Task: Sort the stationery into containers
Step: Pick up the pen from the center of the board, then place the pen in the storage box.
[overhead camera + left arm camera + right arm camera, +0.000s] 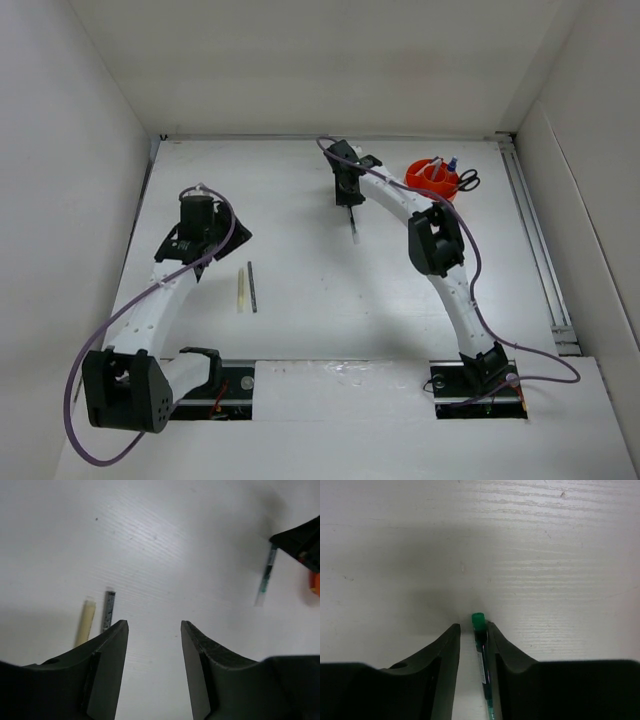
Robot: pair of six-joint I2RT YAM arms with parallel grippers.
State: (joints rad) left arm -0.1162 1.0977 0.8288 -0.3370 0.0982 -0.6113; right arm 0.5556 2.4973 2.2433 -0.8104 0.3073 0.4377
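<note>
In the top view, the orange cup [430, 184] stands at the back right, holding scissors [467, 180] and a few pens. A green-capped pen [479, 622] lies on the table between the fingers of my right gripper [472, 627]. It rests against the right finger, with a gap to the left one, so the jaws are open. In the top view that pen [354, 228] pokes out below the right gripper [348, 200]. A pale yellow stick [241, 290] and a dark pencil [252, 287] lie side by side at mid-left. My left gripper [154, 625] hangs open and empty, behind them.
White walls enclose the table on the left, back and right. A metal rail [535, 235] runs along the right edge. In the left wrist view the yellow stick [85, 622] and dark pencil [108, 610] lie just beyond the left finger.
</note>
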